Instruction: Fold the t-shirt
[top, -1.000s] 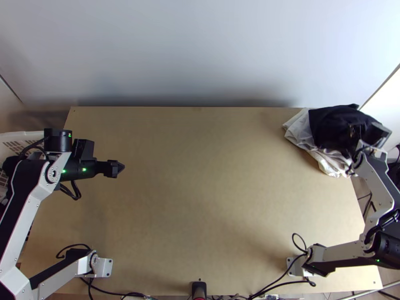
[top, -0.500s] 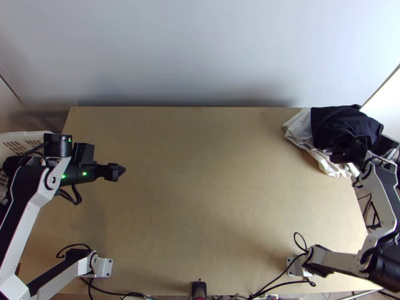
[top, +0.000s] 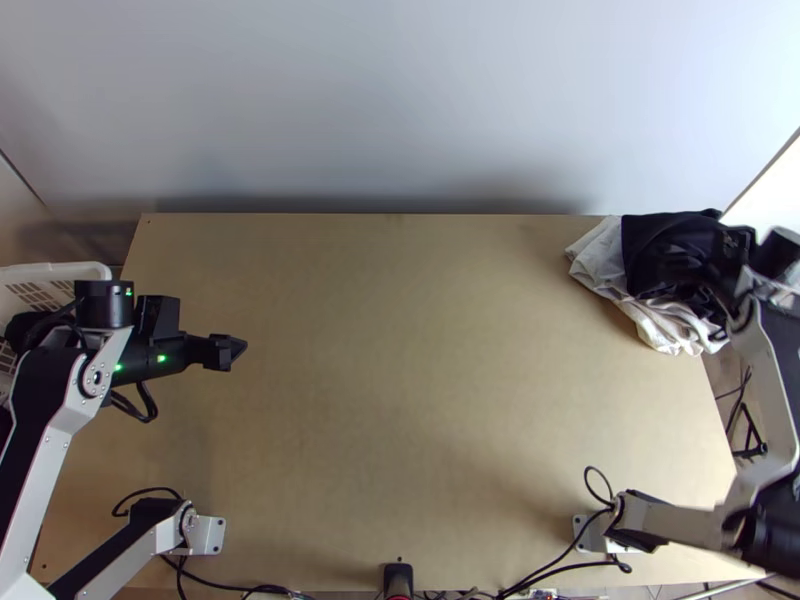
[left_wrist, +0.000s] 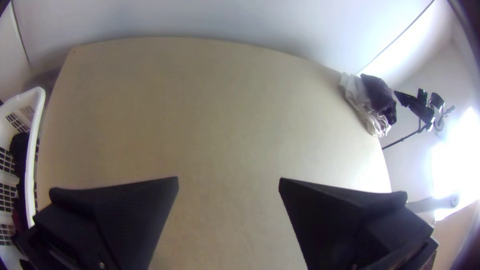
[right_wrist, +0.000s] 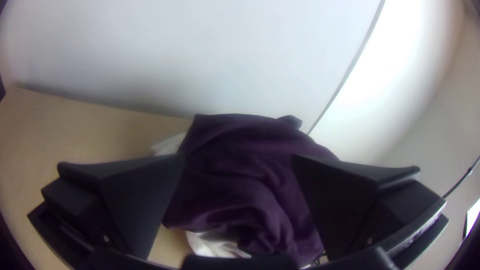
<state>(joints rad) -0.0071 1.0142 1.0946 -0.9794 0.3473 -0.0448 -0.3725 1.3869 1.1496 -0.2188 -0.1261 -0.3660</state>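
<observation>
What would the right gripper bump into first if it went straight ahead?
The right gripper would probably meet the dark cloth first, straight beyond its open fingers; how close is unclear.

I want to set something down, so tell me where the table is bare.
Bare: the table's middle, from the left tool across to the white cloth, back to the wall. Crowded: far right corner, with dark cloth and the right tool; near edge, with arm bases.
</observation>
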